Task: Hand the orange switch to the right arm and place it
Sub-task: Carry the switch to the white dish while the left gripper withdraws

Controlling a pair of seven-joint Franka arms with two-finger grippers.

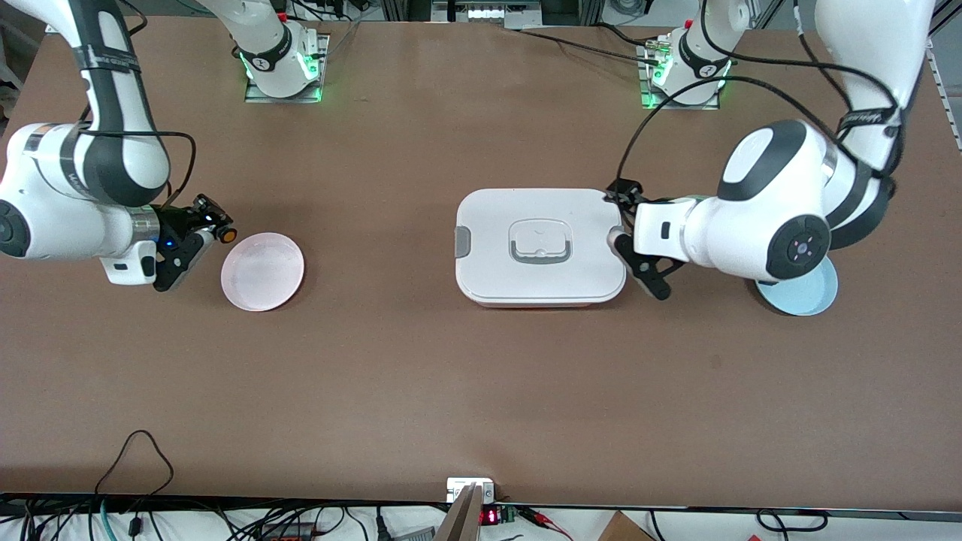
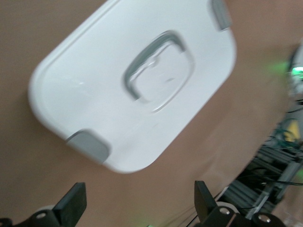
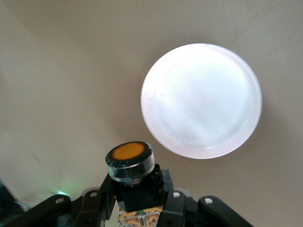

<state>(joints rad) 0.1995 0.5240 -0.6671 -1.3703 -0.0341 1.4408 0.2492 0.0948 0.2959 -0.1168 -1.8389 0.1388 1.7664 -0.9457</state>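
Right gripper clamped on the orange switch, up in the air beside the pink plate; left gripper open at the white box.

Table (image 1: 481, 391): one, brown. White lidded box (image 1: 539, 246): one, with grey latches and a grey handle recess, just beside my left gripper (image 1: 640, 242), whose wide black linkage fingers (image 2: 71, 203) stand fully spread and hold nothing; my left arm is bent at the elbow with the wrist pointing steeply down. Plates: two, a pink plate (image 1: 263, 271) just beside my right gripper (image 1: 214, 225) and a light blue plate (image 1: 808, 297) under my left arm's wrist. My right arm (image 1: 68, 203) folds down with its wrist pointing steeply down. Orange switch (image 3: 130, 163): one, black body, round orange cap in a dark ring, brassy terminals at its base, gripped between my right fingers, cap toward the pink plate.
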